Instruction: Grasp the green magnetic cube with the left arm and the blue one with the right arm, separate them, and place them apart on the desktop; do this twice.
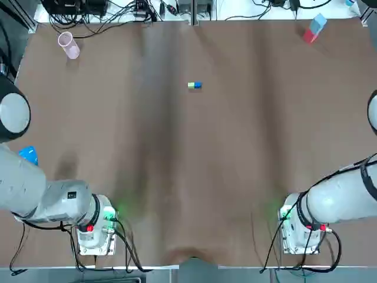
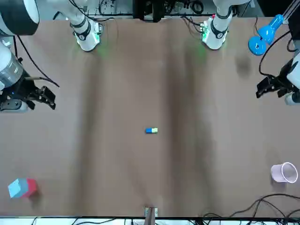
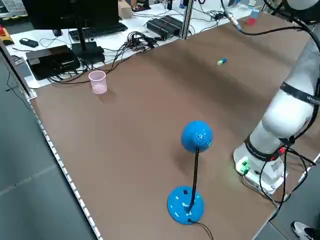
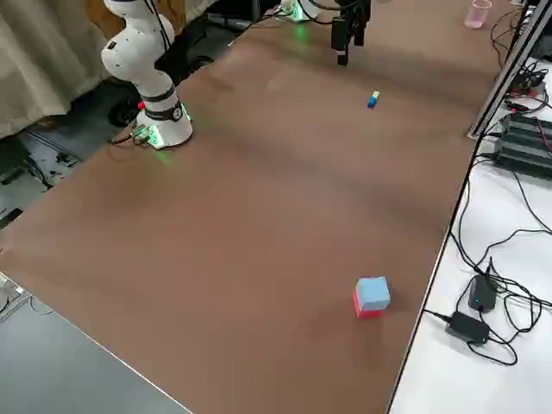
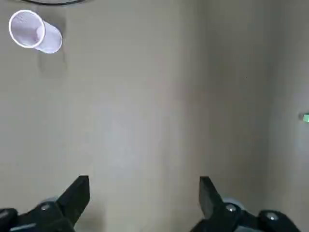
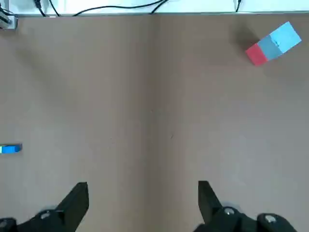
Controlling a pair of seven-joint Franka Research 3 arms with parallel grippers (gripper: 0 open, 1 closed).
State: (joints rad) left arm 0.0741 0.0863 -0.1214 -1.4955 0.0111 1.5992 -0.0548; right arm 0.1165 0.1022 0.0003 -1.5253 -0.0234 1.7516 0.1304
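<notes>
The brown worktop (image 1: pixel 188 177) carried few items, all well apart. The left gripper (image 2: pixel 271 87) hung over the robot's left edge of the worktop and the right gripper (image 2: pixel 43 97) over the opposite edge; each wrist view showed its fingers spread wide with nothing between them. A blue desk lamp (image 3: pixel 192 175) stood near the left arm's base. A red-and-blue block (image 1: pixel 314 28) lay in the far right corner and a pink cup (image 1: pixel 68 45) in the far left corner. The green cube (image 1: pixel 191 85) and the blue cube (image 1: pixel 197 85) lay joined side by side at the far centre, green toward the left arm and blue toward the right, well apart from both grippers. No grasp had yet begun. Hazards, as judged: the cubes were very small and touching, so two grippers closing on them together could clash at the fingers. A finger landing on the seam could clamp both cubes or push the pair away. Setting the cubes down too close could let the magnets snap them back together. A wide left-arm swing could strike the lamp.
</notes>
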